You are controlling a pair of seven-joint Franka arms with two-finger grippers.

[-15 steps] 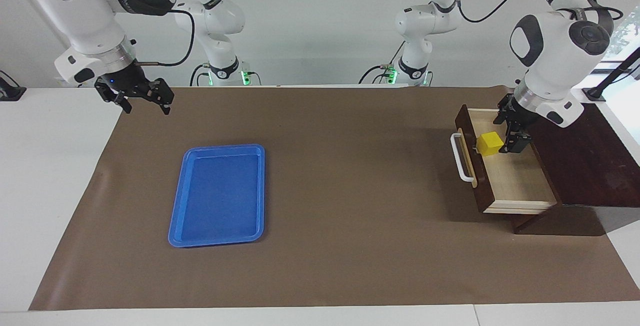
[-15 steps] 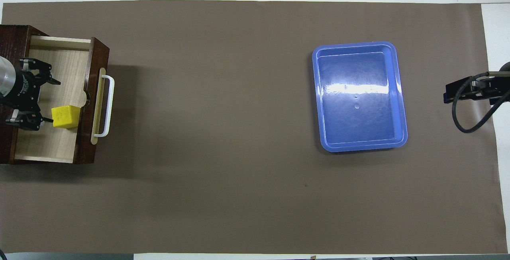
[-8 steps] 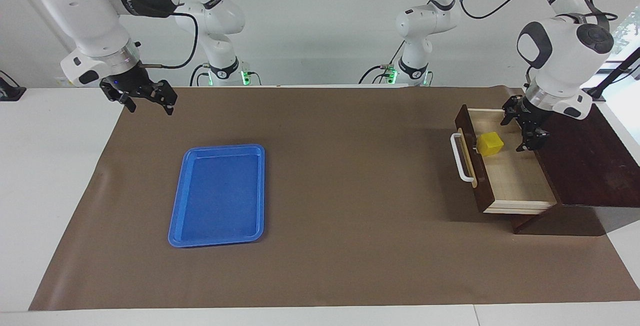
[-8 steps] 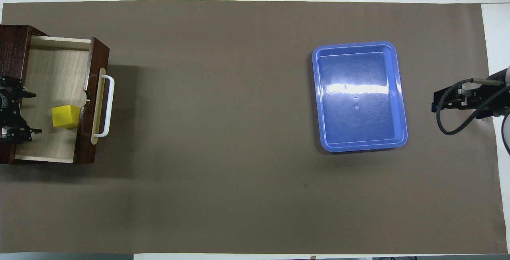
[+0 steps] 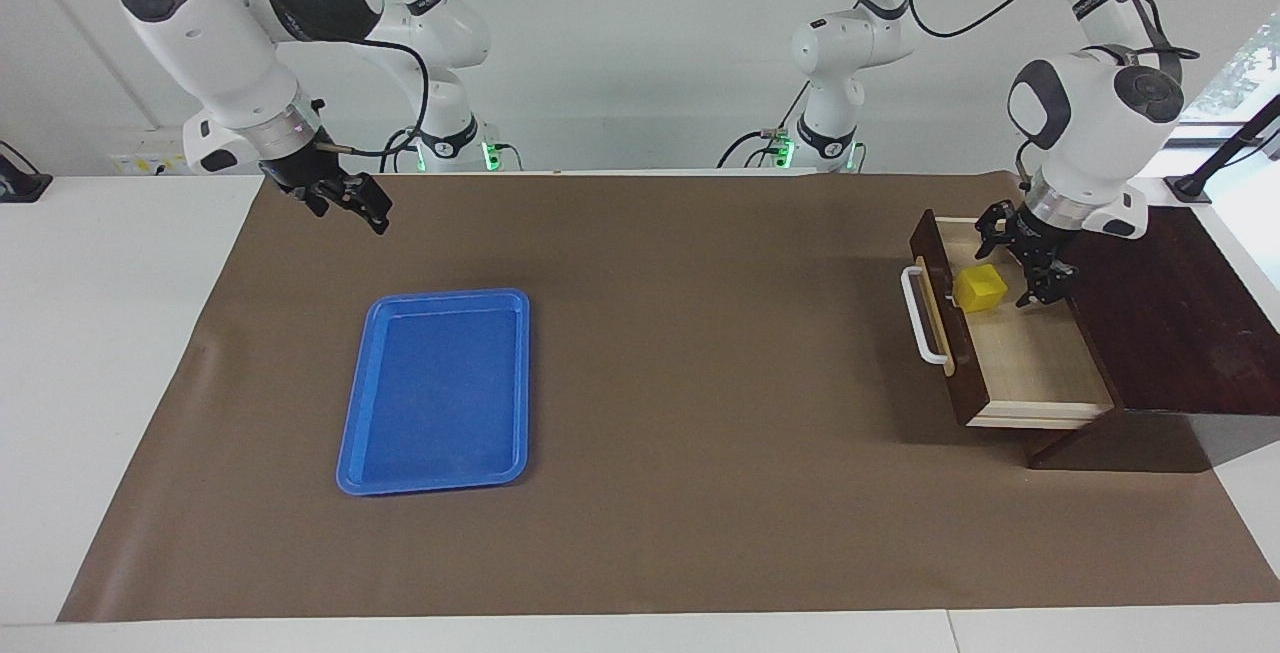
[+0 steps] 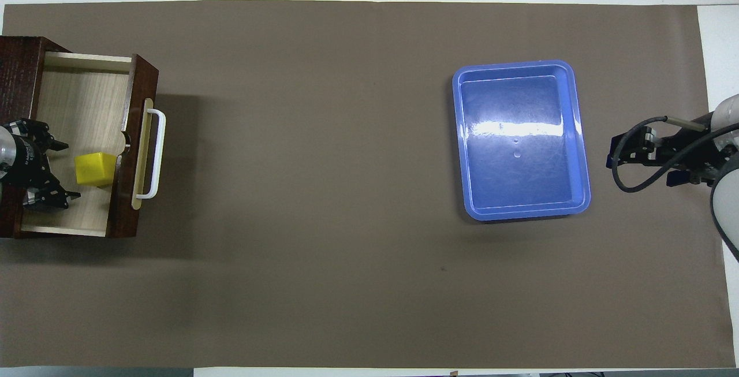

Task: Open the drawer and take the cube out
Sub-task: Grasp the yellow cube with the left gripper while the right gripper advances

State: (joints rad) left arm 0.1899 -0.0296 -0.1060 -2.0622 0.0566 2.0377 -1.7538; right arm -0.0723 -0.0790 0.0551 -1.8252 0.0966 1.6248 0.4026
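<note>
Facing view, from its left edge across: the right gripper [image 5: 352, 203] hangs over the brown mat [image 5: 680, 373] at about eleven o'clock of the blue tray [image 5: 437, 390], its fingers spread wide and holding nothing. The tray lies flat on the mat toward the right arm's end of the surface [image 5: 90, 333]. Well apart from it, at the left arm's end, the drawer [image 5: 1010, 353] stands pulled out of its dark wooden box [image 5: 1170, 323], white handle [image 5: 922, 316] facing the tray. The cube [image 5: 979, 288] sits on the drawer's pale floor, just inside the drawer front. The left gripper [image 5: 1018, 258] is over the open drawer, at about one o'clock of the cube, fingers wide apart, with a finger [image 5: 1040, 288] just beside the cube and nothing gripped.
</note>
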